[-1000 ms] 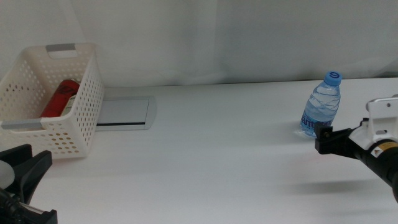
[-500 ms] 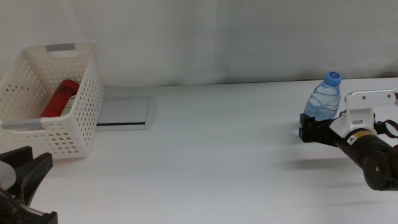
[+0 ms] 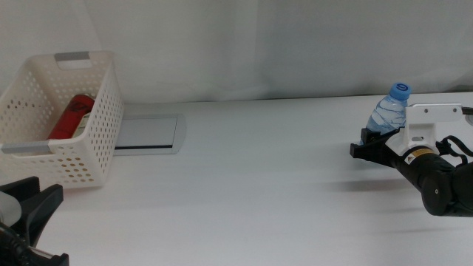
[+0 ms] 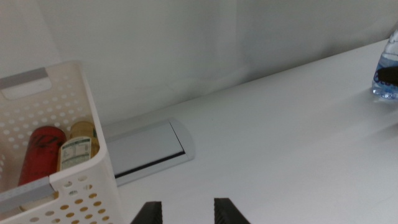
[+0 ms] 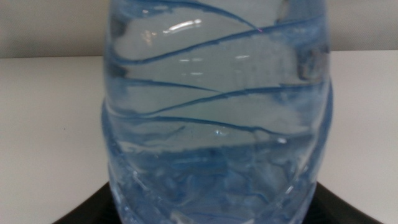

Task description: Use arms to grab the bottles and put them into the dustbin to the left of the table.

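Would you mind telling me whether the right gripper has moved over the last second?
Yes. In the middle view the right gripper has advanced leftward and slightly away from the camera, closing in around the base of the small blue-capped clear water bottle, which now leans slightly.

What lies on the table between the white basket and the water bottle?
Only the grey inset panel beside the basket; the middle view shows bare table onward to the water bottle.
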Controlling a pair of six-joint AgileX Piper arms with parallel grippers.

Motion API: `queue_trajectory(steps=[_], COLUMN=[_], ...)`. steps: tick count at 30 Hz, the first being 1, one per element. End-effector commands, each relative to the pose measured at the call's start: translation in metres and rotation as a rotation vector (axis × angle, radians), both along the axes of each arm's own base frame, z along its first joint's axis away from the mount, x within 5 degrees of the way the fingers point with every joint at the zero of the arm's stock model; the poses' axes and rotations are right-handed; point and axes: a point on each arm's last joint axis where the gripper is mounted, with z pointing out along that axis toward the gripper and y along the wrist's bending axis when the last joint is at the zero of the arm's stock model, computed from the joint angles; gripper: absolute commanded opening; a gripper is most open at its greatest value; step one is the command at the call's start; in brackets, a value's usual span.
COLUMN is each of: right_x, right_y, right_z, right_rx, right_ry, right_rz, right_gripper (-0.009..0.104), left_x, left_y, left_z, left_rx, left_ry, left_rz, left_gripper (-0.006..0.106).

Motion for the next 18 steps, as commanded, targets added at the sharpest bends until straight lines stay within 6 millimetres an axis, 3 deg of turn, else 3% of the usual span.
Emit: queue_trajectory(steps=[1,7,12,18], right_x=[0.003,0.003,-0.008,-0.041], right_y=[0.000,0.003,0.028,0.074], right_z=[0.004,0.008,0.048,0.088], right_rx=[0.006,-0.003,-0.009,0.020], right_ry=[-0.032,-0.041,-0.108,-0.112], right_rz=[-0.008,0.024,0.163,0.330], right_gripper=[0.000,-0.002,-0.002,-0.002], left_x=[0.000,-0.001,-0.001,-0.001], left_y=[-0.001,-0.001,-0.001,-0.001], left_z=[-0.002,-0.002,-0.002,-0.002], left_rx=[-0.007,-0.006,-0.006,-0.006], left_ry=[0.015,0.021,0.021,0.021], left_rz=[-0.005,-0.005,-0.005,-0.005], left_gripper=[0.028,0.013,0.004,0.003])
